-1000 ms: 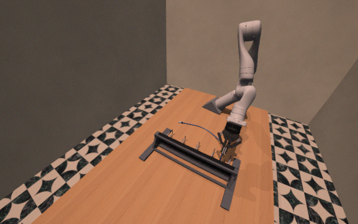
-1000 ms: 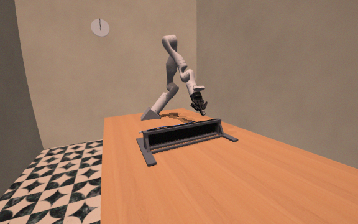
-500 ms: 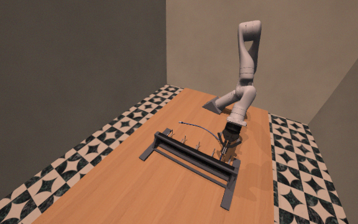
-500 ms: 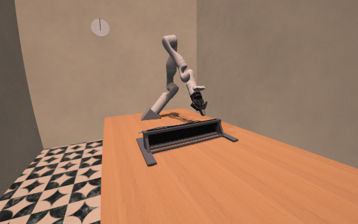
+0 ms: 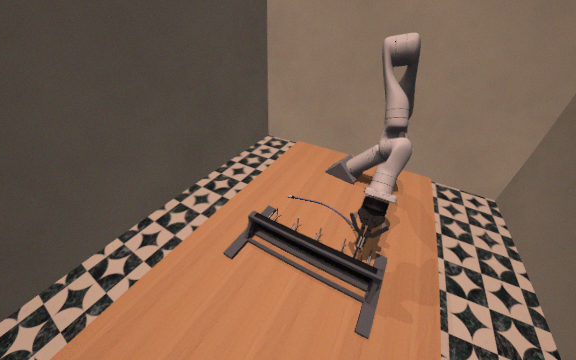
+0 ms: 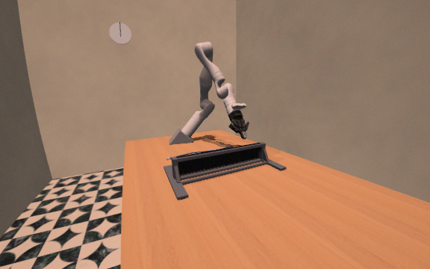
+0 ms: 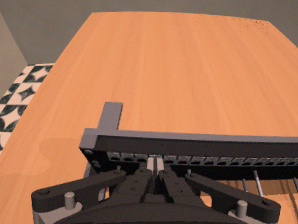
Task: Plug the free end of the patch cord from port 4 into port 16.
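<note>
The rack (image 5: 238, 246) (image 6: 179, 191) (image 7: 113, 117) stands on the table. Its port row faces the arm in the wrist view; the port numbers are too small to read. The blue patch cord (image 5: 318, 202) curves from near the gripper to its free end (image 5: 291, 197) (image 6: 169, 158), by the rack's opposite end. The cord's port end is partly hidden by the fingers. My gripper (image 5: 361, 243) (image 6: 244, 137) (image 7: 154, 167) is shut and empty, its tips close together on the arm side of the rack, in front of the port row in the wrist view. Whether it touches anything cannot be told.
Several thin pale prongs (image 5: 319, 233) (image 7: 257, 182) stick out from the rack's port side toward the arm. The table's long side edge (image 5: 438, 280) runs past the rack's end nearest the gripper. The arm's base (image 5: 341, 170) (image 6: 181, 138) stands at the far end of the table.
</note>
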Controlling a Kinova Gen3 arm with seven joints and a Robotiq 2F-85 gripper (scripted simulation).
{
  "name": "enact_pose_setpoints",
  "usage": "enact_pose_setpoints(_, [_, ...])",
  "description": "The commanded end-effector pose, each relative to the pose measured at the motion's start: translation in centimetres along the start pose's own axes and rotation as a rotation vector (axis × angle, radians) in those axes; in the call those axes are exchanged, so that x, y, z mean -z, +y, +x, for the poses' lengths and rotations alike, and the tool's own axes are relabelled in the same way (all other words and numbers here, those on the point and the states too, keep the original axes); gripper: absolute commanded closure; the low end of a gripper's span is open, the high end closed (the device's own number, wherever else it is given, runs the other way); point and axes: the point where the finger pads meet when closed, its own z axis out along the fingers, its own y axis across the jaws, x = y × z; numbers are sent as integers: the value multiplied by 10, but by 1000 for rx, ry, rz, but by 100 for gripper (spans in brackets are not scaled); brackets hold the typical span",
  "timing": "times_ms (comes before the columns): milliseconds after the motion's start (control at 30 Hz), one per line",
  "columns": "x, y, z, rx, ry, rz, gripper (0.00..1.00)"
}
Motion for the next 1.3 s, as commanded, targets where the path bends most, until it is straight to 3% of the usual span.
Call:
enact_pose_setpoints(0, [-1,0,0,-10,-4,1,100])
enact_pose_setpoints(500, [-1,1,-1,-13,-4,0,100])
enact_pose_setpoints(867, [13,-3,-4,-9,-13,8,100])
enact_pose_setpoints(1267, [59,-3,-4,-10,-11,9,100])
